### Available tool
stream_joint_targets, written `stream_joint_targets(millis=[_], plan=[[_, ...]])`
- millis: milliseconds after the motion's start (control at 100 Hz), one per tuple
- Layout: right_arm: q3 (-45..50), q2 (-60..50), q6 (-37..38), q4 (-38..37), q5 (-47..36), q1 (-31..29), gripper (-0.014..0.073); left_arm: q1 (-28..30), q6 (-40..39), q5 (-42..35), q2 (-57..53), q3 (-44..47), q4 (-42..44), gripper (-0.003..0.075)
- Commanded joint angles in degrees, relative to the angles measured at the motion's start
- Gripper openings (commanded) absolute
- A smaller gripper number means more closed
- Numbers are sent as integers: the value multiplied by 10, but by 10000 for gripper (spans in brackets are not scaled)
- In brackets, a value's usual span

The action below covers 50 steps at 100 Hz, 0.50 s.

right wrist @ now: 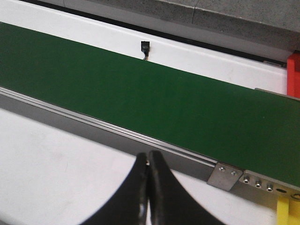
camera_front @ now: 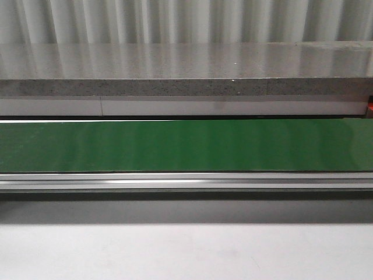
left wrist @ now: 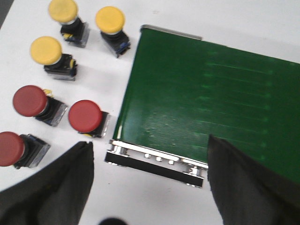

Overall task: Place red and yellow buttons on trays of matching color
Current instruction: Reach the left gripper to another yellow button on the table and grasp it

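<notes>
Left wrist view: six push buttons lay on the white counter (left wrist: 154, 14) beside the end of the green conveyor belt (left wrist: 211, 98). Three yellow buttons (left wrist: 46, 50) formed one cluster, three red buttons (left wrist: 85, 115) another, all with round domed caps on dark and clear switch bodies, tipped on their sides. One red button (left wrist: 9, 148) was cut off at the frame edge. The left pincer (left wrist: 150, 180) was spread wide, nothing between its dark fingers (left wrist: 61, 187); both fingers were blurred and cropped by the frame. The nearest red button lay just beside one finger, not touching as far as could be seen; the yellow ones lay farther off. A metal end bracket (left wrist: 154, 161) of the belt sat between the fingers.

Right wrist view: the right pincer (right wrist: 149, 187) was pressed together, empty, above the white counter beside the belt's metal rail (right wrist: 108, 129). A red object (right wrist: 293, 75) and a yellow one (right wrist: 287, 213) were cut off at the frame edge; could not identify them.

Front view: only the belt, rail and a grey stone ledge (camera_front: 186, 73) showed; no buttons or pincers in frame.
</notes>
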Motion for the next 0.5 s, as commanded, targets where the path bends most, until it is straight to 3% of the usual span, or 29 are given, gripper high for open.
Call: stream_joint_targets(millis=[0, 250, 490], plan=[[-13, 5, -7, 1, -36, 0, -67, 46, 31, -5, 28, -38, -27, 494], [-13, 5, -7, 1, -36, 0, -67, 173, 122, 71, 166, -122, -126, 494], [-13, 5, -7, 1, -36, 0, -67, 202, 141, 80, 265, -203, -122, 494]])
